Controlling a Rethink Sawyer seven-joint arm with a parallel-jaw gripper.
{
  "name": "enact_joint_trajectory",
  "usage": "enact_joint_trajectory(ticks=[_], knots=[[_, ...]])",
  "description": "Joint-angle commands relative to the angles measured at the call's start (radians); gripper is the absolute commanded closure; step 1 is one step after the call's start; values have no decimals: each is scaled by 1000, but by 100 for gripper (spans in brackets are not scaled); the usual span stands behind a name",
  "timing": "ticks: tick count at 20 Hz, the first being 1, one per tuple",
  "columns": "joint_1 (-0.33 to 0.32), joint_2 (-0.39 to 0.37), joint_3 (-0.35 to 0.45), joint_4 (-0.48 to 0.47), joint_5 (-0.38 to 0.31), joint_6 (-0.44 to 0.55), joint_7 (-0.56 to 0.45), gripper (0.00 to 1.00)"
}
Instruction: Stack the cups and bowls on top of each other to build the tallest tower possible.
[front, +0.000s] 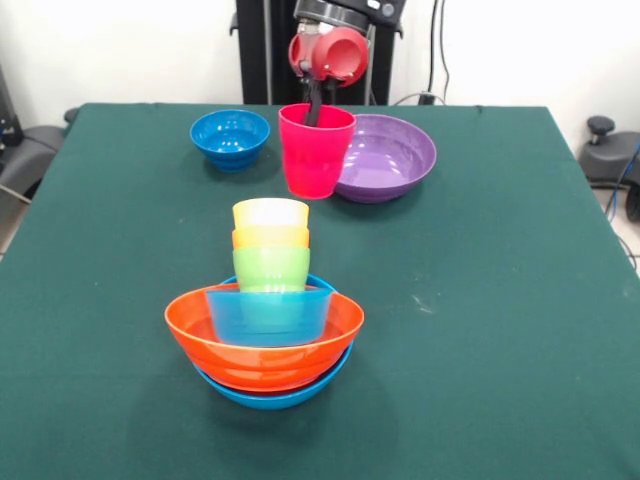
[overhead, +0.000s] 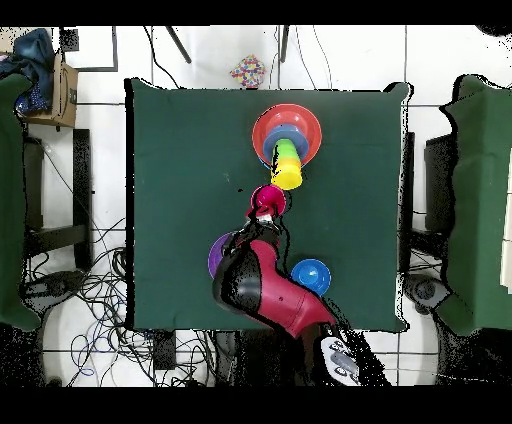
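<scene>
The tower (front: 265, 345) stands at the table's near middle: a wide light-blue bowl (front: 270, 395) at the base, a large orange bowl (front: 262, 352) in it, a small light-blue bowl (front: 268, 315), then the green cup (front: 271, 268), the orange cup (front: 270, 237) and the yellow cup (front: 270, 212) on top. It also shows in the overhead view (overhead: 287, 135). My gripper (front: 317, 108) reaches down from above, with one dark finger inside the magenta-pink cup (front: 316, 152), shut on its far rim. The cup hangs upright in the air by the purple bowl (front: 392, 155). Its base is clear of the cloth.
A small dark-blue bowl (front: 231, 137) sits at the far left of the green tablecloth (front: 480, 300). In the overhead view the arm (overhead: 270, 285) covers part of the purple bowl (overhead: 214, 258), with the blue bowl (overhead: 311, 275) beside it.
</scene>
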Motion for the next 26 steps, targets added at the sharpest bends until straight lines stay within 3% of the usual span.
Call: enact_joint_trajectory(ticks=[1, 11, 26], knots=[[-30, 49, 145, 71, -120, -124, 289, 100], [-41, 40, 152, 92, -194, -205, 366, 100], [-87, 162, 181, 56, -337, -472, 466, 100]])
